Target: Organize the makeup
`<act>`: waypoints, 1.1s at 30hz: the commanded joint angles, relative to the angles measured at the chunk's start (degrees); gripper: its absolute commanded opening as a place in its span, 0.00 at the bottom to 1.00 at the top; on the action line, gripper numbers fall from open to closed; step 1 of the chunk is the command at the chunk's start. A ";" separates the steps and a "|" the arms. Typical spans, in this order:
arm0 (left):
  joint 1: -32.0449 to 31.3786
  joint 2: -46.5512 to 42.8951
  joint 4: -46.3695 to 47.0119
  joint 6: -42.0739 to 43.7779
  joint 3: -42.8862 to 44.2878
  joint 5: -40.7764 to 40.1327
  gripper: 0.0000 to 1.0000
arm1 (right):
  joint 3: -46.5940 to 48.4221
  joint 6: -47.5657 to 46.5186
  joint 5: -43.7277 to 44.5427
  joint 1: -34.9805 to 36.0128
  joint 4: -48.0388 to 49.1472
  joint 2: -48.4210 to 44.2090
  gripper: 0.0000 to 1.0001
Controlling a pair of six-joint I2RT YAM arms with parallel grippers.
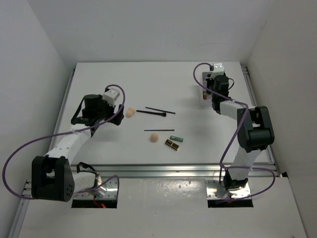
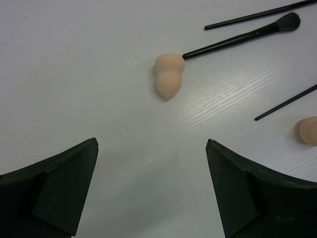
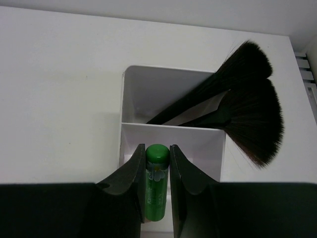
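My right gripper (image 3: 157,148) is shut on a green tube (image 3: 157,183), held upright over the near compartment of the white two-compartment box (image 3: 171,130). Two black fluffy-headed brushes (image 3: 247,99) lean in the far compartment. In the top view this gripper (image 1: 208,96) is at the back right. My left gripper (image 2: 151,142) stands open above bare table, short of a peach sponge (image 2: 168,77). Beyond it lie a black brush (image 2: 247,34), two thin pencils (image 2: 257,16) (image 2: 287,101) and another sponge (image 2: 309,130). A second green tube (image 1: 177,138) and a black-gold lipstick (image 1: 172,145) lie mid-table.
White walls close in the table on the left, back and right. A metal rail (image 1: 163,168) runs along the near edge in front of the arm bases. Purple cables (image 1: 29,144) loop from both arms.
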 commanded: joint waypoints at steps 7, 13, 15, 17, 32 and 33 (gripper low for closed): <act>-0.41 0.97 0.09 0.94 2.41 1.86 0.96 | -6.66 -0.28 -1.73 -0.09 12.59 -1.16 0.00; -0.93 0.35 0.09 0.94 1.18 1.86 0.96 | -9.92 -0.01 -0.06 -0.53 13.30 -1.78 0.10; -0.93 -0.18 0.09 0.94 1.18 1.86 0.96 | -9.66 -0.01 -0.14 -0.44 12.08 -2.22 0.14; -1.46 -0.70 0.09 0.94 0.65 1.86 0.96 | -8.95 -0.28 -0.32 -0.53 9.61 -3.53 0.23; -3.66 -8.42 3.33 -0.99 -6.02 1.34 0.96 | 2.62 -7.81 -25.35 4.37 -47.39 -20.25 0.77; -3.66 -8.96 3.34 -1.86 -6.55 1.33 0.96 | 3.95 -9.14 -27.72 6.65 -51.35 -18.67 0.75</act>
